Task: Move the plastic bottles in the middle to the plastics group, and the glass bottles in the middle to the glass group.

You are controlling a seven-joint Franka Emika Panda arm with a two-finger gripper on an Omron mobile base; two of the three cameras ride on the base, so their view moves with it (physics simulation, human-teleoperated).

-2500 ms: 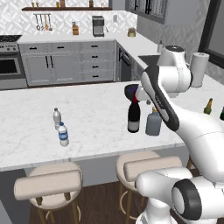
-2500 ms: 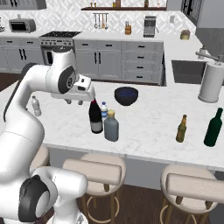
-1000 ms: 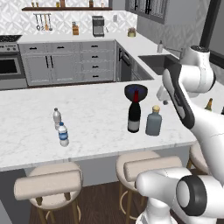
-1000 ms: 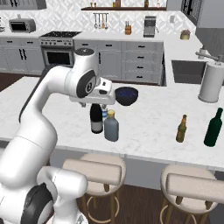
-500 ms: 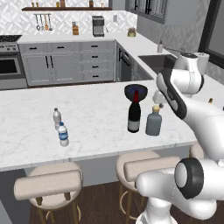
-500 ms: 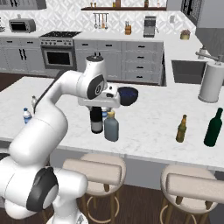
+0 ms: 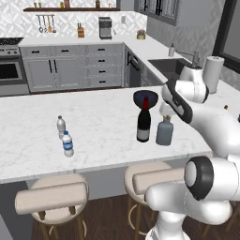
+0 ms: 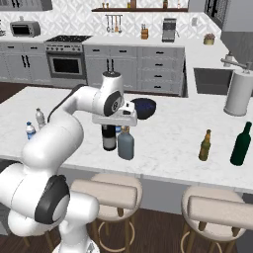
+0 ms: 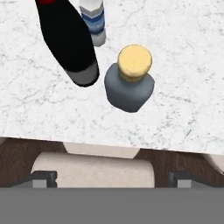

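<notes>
Hovering over the grey-blue bottle (image 9: 129, 83) beside the wine bottle (image 9: 65, 39), the gripper (image 9: 111, 179) is standing spread and empty, probably needing to descend onto its neck next.

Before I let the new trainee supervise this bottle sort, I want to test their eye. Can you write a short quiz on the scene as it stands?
1. True or false: the tool is shut on the squat grey-blue bottle.
2. Which bottle stands beside the wine bottle, nearer the stools? A. a beer bottle B. the grey-blue bottle C. the green bottle
3. Fill in: in the right base view, the slim brown bottle stands just left of the ____ bottle.

Key: 1. False; it is open above the bottle, holding nothing. 2. B. 3. Green.
</notes>
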